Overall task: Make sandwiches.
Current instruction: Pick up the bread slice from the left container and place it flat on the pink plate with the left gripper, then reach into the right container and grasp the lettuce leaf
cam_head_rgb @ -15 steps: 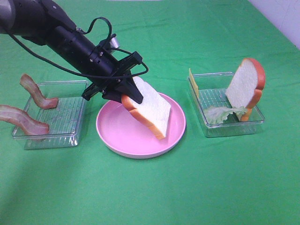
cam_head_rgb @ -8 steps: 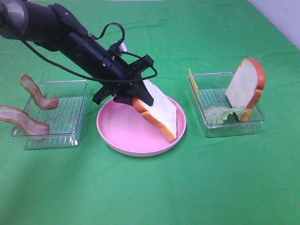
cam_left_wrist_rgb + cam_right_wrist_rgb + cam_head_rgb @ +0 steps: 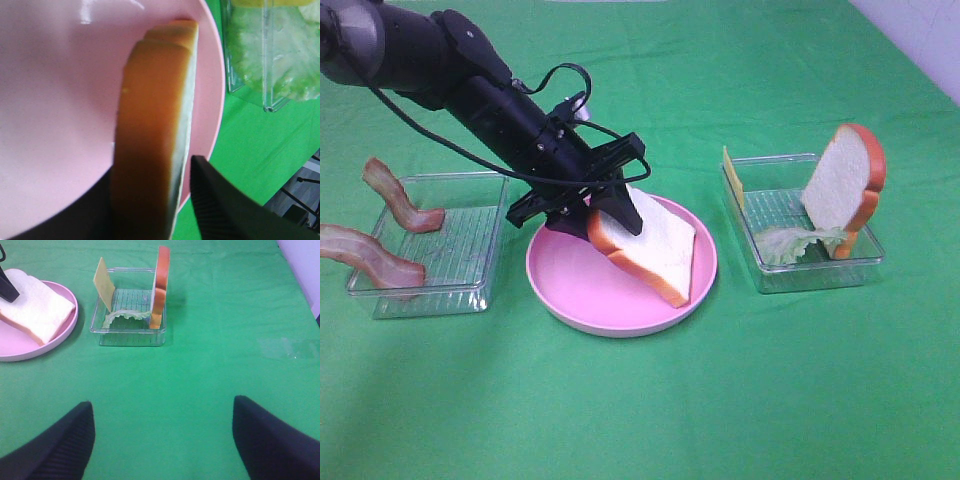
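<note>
First bread slice (image 3: 658, 248) is pinched by left gripper (image 3: 612, 212), tilted, lower edge on pink plate (image 3: 570, 292); not yet released. Lettuce (image 3: 785, 243), cheese (image 3: 732, 176), second slice (image 3: 842, 185) and bacon strips (image 3: 398, 203) remain in their trays. Right gripper (image 3: 162, 435) is spread, empty.

The plate (image 3: 570, 300) sits mid-table, with the left tray (image 3: 470, 272) just beside it on one side and the right tray (image 3: 800, 278) near it on the other. A bread slice (image 3: 658, 248) leans tilted over the plate in the left gripper (image 3: 605, 220), its low end seemingly touching the plate. The far bacon strip (image 3: 400, 200) and the near bacon strip (image 3: 370, 260) hang over the left tray's left side, while the right tray holds a cheese square (image 3: 733, 178) at its left wall, a lettuce leaf (image 3: 790, 242) on its floor and an upright bread slice (image 3: 845, 180) at its right end.
</note>
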